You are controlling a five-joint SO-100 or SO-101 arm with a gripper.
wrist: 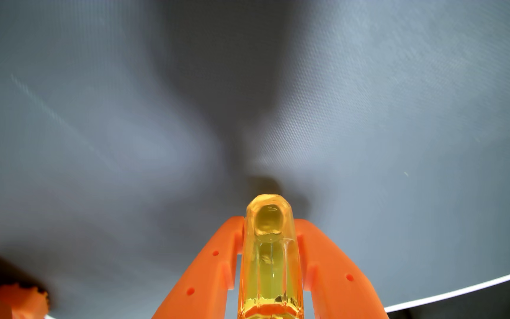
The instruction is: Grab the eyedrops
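Orange and chunky, our claw comes up from the bottom edge of the wrist view, and we see its two fingers pinching the eyedrops between them, one finger pressed against each side of the bottle. We find the eyedrops right in the claw's grip, a clear yellow-amber bottle lying lengthwise along the fingers, its rounded end poking out just past the fingertips. Through the bottle's wall we can make out yellow liquid and a bright glint low down near the claw's base; how full it is we cannot tell. Just beyond the fingertips a small dark shadow sits on the grey mat, and a broader, softer shadow fans away ahead of the claw toward the top of the view. We see a fine woven texture on the mat, sharper to the right of the claw and blurred to the left. Behind the claw on the right, the mat ends in a pale curved edge with something dark past it. Far to the claw's left, at the lower corner, we notice a blurred orange and dark part that we cannot identify.
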